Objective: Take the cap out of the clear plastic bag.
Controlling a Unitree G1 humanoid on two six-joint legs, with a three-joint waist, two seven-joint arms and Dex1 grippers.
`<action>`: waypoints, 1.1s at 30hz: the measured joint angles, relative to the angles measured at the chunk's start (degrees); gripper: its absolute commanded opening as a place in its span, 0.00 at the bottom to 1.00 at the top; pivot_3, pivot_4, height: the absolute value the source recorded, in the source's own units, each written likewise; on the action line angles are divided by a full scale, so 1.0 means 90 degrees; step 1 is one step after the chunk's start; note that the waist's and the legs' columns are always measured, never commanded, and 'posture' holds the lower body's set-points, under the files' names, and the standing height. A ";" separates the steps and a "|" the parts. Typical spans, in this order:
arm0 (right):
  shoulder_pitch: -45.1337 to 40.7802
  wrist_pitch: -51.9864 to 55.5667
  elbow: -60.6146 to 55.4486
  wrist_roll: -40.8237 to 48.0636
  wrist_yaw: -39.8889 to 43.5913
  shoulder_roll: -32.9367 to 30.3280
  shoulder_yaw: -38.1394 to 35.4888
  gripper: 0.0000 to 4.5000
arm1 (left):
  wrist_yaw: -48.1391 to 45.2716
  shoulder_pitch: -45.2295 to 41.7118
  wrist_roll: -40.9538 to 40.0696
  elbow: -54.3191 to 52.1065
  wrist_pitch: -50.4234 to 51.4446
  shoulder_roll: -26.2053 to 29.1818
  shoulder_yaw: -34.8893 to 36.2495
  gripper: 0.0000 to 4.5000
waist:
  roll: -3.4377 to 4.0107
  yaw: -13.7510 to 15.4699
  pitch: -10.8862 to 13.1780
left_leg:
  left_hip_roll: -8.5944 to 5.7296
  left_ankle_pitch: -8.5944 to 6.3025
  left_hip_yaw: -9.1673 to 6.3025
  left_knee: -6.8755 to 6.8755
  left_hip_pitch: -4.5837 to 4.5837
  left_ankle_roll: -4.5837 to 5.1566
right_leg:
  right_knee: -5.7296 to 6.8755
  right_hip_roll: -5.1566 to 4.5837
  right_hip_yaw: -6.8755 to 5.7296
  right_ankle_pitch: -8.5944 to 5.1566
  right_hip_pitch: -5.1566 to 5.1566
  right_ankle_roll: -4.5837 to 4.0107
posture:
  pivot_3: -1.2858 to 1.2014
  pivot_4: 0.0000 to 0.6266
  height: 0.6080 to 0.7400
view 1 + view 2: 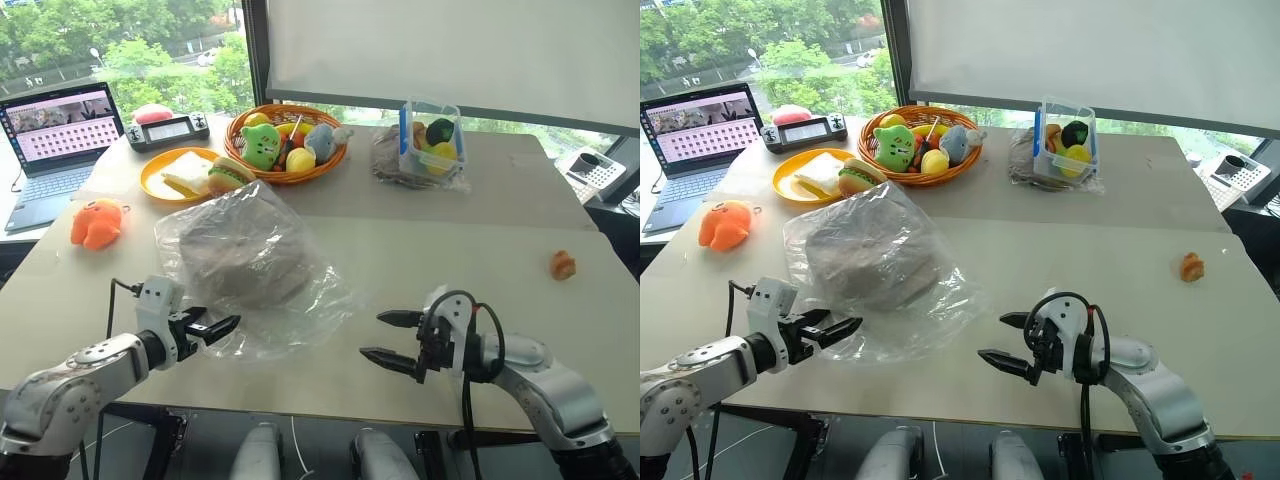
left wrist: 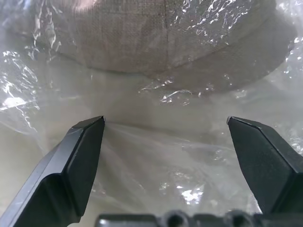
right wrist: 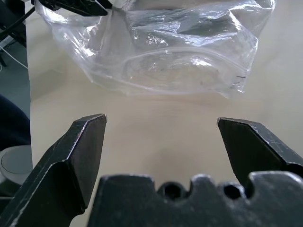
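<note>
I am lining up for the first grab, with nothing taken hold of yet: the cap (image 1: 243, 258) is lying inside the clear plastic bag (image 1: 300, 310), which is resting on the surface (image 1: 450, 240) in front of me, just this side of the orange plate and the fruit basket. My left tool (image 1: 222, 329) is sitting with its fingers spread wide at the near left edge of the bag; in the left wrist view the loose film and the cap's brim are showing straight ahead between the fingers, which look right at the plastic, though I cannot tell whether they are touching it. My right tool (image 1: 388, 338) is hovering over bare surface, apart from the bag's near right corner, also spread wide and holding nothing. The right wrist view is showing what looks like the bag's sealed or zip edge facing that tool. I am judging the next move to be pinching the film with one tool to pin the bag while the other is finding the opening; the slick, crinkly plastic is likely to slide or bunch, so the pinch needs a real fold of film.
</note>
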 measured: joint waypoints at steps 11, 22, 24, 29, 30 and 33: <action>-0.0186 -0.0002 0.0230 -0.0048 -0.0002 0.0213 0.0126 1.00 | -0.1173 -0.0466 0.2677 0.1508 -0.2425 0.0245 -0.0633 0.99 | -0.0001 0.0015 0.0001 | 0.0000 0.0001 0.0003 -0.0005 -0.0015 -0.0001 | -0.0002 -0.0003 0.0001 0.0001 -0.0028 -0.0010 | 0.52 0.24 1.00; -0.0398 -0.0089 0.0472 -0.0159 0.0059 0.0342 0.0286 1.00 | -0.2599 0.0139 0.2931 0.0250 -0.4658 -0.0082 0.0085 0.99 | -0.0004 0.0033 0.0002 | 0.0000 0.0009 -0.0001 -0.0003 -0.0117 -0.0007 | 0.0000 -0.0004 -0.0005 0.0019 -0.0103 0.0011 | 0.52 0.24 1.00; -0.0398 -0.0148 0.0557 -0.0208 0.0132 0.0336 0.0310 1.00 | -0.2716 0.0544 0.2698 -0.0645 -0.4606 -0.0050 0.0323 0.99 | -0.0004 0.0005 0.0002 | 0.0000 0.0009 0.0000 -0.0004 -0.0113 -0.0007 | 0.0001 -0.0003 -0.0004 0.0019 -0.0100 0.0011 | 0.52 0.24 1.00; -0.0443 -0.0260 0.0762 -0.0277 0.0247 0.0345 0.0363 1.00 | -0.2837 0.1427 0.2396 -0.1933 -0.4070 -0.0012 0.0441 0.99 | -0.0003 -0.0005 0.0002 | 0.0003 0.0011 -0.0001 0.0011 -0.0102 -0.0004 | 0.0007 0.0004 -0.0004 0.0018 -0.0093 0.0011 | 0.52 0.24 1.00; -0.0449 -0.0273 0.0768 -0.0285 0.0257 0.0345 0.0366 1.00 | -0.2869 0.1547 0.2430 -0.2005 -0.4053 -0.0011 0.0435 0.99 | -0.0003 -0.0005 0.0002 | 0.0002 0.0012 0.0000 0.0015 -0.0101 -0.0003 | 0.0007 0.0004 -0.0004 0.0018 -0.0092 0.0012 | 0.52 0.24 1.00; -0.0471 -0.0287 0.0774 -0.0308 0.0285 0.0348 0.0391 1.00 | -0.2928 0.1829 0.2833 -0.2067 -0.4133 -0.0012 0.0411 0.99 | -0.0003 -0.0002 0.0002 | 0.0003 0.0014 0.0000 0.0025 -0.0099 -0.0001 | 0.0008 0.0004 -0.0005 0.0020 -0.0088 0.0013 | 0.52 0.24 1.00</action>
